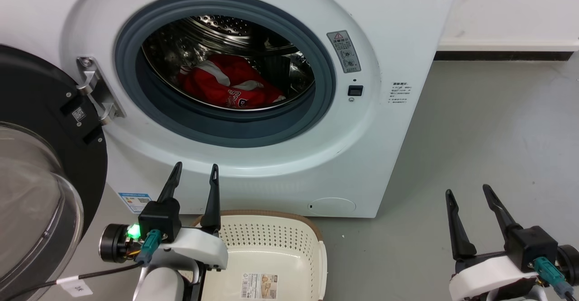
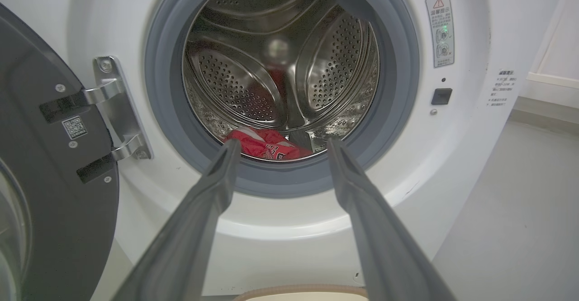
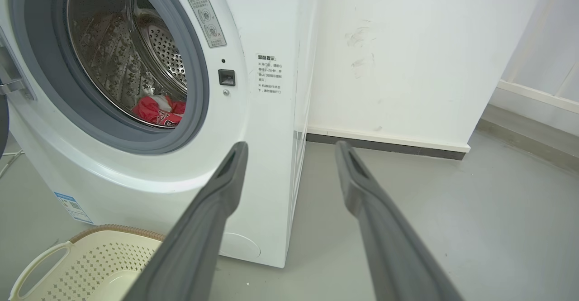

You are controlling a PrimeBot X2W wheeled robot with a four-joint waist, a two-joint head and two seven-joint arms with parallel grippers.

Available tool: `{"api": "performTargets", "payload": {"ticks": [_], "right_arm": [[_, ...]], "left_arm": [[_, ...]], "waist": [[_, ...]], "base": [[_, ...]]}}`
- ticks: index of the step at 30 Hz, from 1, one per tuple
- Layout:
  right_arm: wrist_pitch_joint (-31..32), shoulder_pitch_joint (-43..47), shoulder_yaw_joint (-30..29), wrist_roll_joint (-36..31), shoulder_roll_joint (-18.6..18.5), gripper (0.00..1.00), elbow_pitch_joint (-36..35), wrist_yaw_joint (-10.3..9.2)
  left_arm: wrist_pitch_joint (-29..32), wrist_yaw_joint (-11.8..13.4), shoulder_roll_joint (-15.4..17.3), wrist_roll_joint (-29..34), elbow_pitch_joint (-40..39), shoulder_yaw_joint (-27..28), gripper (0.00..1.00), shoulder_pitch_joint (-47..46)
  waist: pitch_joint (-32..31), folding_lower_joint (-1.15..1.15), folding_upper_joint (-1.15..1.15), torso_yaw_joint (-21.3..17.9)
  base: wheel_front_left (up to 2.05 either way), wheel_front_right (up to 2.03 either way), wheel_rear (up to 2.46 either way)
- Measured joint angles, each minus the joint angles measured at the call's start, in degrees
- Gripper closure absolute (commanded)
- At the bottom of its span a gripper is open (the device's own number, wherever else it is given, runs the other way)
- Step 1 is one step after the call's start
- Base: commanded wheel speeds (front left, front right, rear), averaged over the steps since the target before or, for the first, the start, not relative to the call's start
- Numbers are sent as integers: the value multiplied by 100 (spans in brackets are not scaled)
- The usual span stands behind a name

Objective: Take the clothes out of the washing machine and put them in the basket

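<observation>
Red clothes (image 1: pixel 226 86) with white stripes and lettering lie in a heap on the bottom of the steel drum of the white washing machine (image 1: pixel 371 124); they show as clothes (image 2: pixel 267 143) low in the porthole and as clothes (image 3: pixel 158 108) from the right. The cream basket (image 1: pixel 276 246) stands on the floor in front of the machine, holding nothing but a paper label. My left gripper (image 1: pixel 194 176) is open above the basket's far-left corner, outside the porthole. My right gripper (image 1: pixel 468 197) is open over bare floor to the right of the machine.
The black-framed glass door (image 1: pixel 40 179) hangs wide open at the left, held by a metal hinge (image 1: pixel 97 93). Grey floor (image 1: pixel 475 133) stretches to the right of the machine up to a white wall with a skirting board (image 1: pixel 506 50). A cable runs from my left wrist.
</observation>
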Motion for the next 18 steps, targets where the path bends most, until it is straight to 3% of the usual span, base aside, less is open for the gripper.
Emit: {"api": "performTargets", "payload": {"ticks": [8, 18], "right_arm": [[-2, -221, 91, 51, -1, 0, -122, 0], [-125, -628, 110, 119, -3, 0, -291, 0]], "left_arm": [[0, 23, 63, -2, 621, 102, 0, -736], [0, 82, 390, 8, 1486, 263, 0, -2295]], "waist": [[373, 0, 0, -139], [1344, 1, 0, -436]], "base": [[0, 0, 0], [0, 0, 0]]}}
